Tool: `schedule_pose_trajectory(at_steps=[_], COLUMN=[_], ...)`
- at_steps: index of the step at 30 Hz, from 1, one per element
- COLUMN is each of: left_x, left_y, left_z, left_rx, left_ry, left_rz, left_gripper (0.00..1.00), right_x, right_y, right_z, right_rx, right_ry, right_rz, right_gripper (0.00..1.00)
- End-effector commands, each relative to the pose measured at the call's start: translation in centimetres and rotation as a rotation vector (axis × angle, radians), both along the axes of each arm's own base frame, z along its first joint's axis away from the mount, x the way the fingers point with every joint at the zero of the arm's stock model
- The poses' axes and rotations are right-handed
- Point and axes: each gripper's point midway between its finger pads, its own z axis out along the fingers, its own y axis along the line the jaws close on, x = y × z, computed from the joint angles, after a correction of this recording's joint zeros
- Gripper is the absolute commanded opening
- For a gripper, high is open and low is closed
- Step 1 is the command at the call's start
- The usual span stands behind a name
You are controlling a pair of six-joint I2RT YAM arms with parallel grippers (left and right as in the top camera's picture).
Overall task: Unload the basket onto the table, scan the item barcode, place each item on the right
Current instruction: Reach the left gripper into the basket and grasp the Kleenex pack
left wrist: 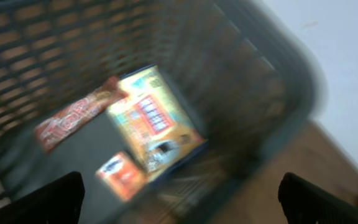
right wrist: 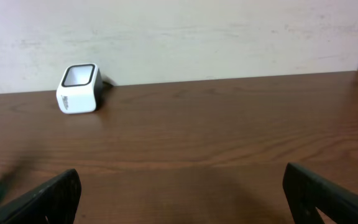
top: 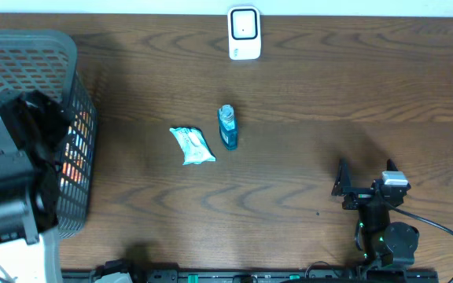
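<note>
Wooden table [top: 289,94] bears blue bottle [top: 227,127], far from left fingers [left wrist: 42,200] and right fingers [right wrist: 42,199], both wide.

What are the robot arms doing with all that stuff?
Nothing is being held right now. The left gripper hangs open over the basket, which has a yellow box and a red wrapper inside. The right gripper is open too, low over the table. A small blue bottle and a white packet sit in the middle of the table. The white scanner is at the far edge, with nothing in front of it yet.
</note>
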Motion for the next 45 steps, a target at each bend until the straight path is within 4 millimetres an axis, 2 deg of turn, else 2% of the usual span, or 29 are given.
schedule_pose_trajectory(at_steps=[1,5,6,11,12,16,22,27,38,45], left_x=[-0.3,-0.6,-0.5,0.8,1.0,1.0,0.8,1.0,0.3,0.3], left_y=[2.2,3.7,4.2,4.6,5.0,6.2,7.6,7.0,5.8,5.8], left_z=[-2.0,-5.4,-7.0,-11.0,-12.4,-15.2,-18.3,-20.8,-25.9,-27.9], left_rx=[-0.013,-0.078,-0.113,-0.250,-0.284,-0.331,-0.388,-0.509,-0.619,-0.620], left_ry=[0.105,0.236,0.290,0.381,0.415,0.495,0.568,0.604,0.709,0.688], left_rz=[0.072,0.134,0.146,0.137,0.145,0.182,0.223,0.209,0.239,0.260], left_gripper=[1.00,1.00,1.00,1.00,1.00,1.00,1.00,1.00,1.00,1.00], right_x=[0.0,0.0,0.0,0.0,0.0,0.0,0.0,0.0,0.0,0.0], right_y=[0.2,0.2,0.2,0.2,0.2,0.2,0.2,0.2,0.2,0.2], right_z=[-0.1,-0.1,-0.1,-0.1,-0.1,-0.1,-0.1,-0.1,-0.1,-0.1], right_rx=[-0.012,-0.012,-0.012,-0.012,-0.012,-0.012,-0.012,-0.012,-0.012,-0.012], right_ry=[0.000,0.001,0.000,0.000,0.000,0.000,0.000,0.001,0.000,0.000], right_rz=[0.007,0.007,0.007,0.007,0.007,0.007,0.007,0.007,0.007,0.007], right_gripper=[0.99,0.99,0.99,0.99,0.99,0.99,0.99,0.99,0.99,0.99])
